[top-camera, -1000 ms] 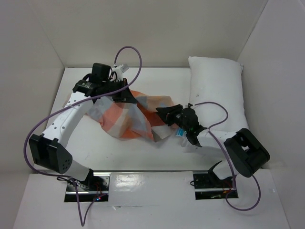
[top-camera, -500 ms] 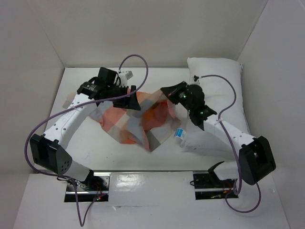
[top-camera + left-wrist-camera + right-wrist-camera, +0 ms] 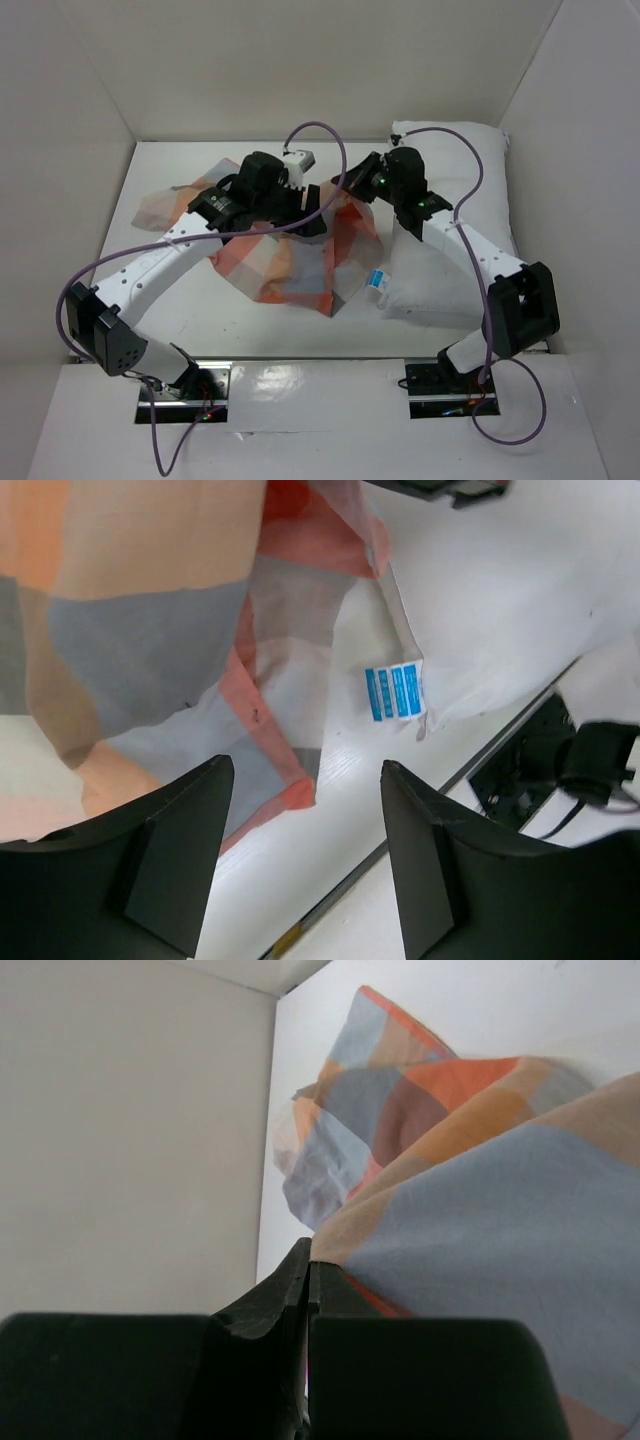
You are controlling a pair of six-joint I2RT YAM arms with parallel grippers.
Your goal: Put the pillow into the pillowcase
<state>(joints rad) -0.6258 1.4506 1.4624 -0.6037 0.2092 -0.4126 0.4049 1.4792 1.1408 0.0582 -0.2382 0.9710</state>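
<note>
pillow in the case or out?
Out. The pillow lies bare, its blue label showing; the pillowcase sits bunched next to it.

free — table (image 3: 230,322) near-left | blocked — pillowcase (image 3: 290,265) centre, pillow (image 3: 435,285) right

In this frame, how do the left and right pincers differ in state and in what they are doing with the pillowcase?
The left pincer stands open with nothing between its fingers, while the right pincer is shut. The right pincer pinches a fold of the pillowcase; the left pincer only hangs above the cloth and grips none of it. Shared: both are over the pillowcase, next to the pillow, which lies outside the case.
</note>
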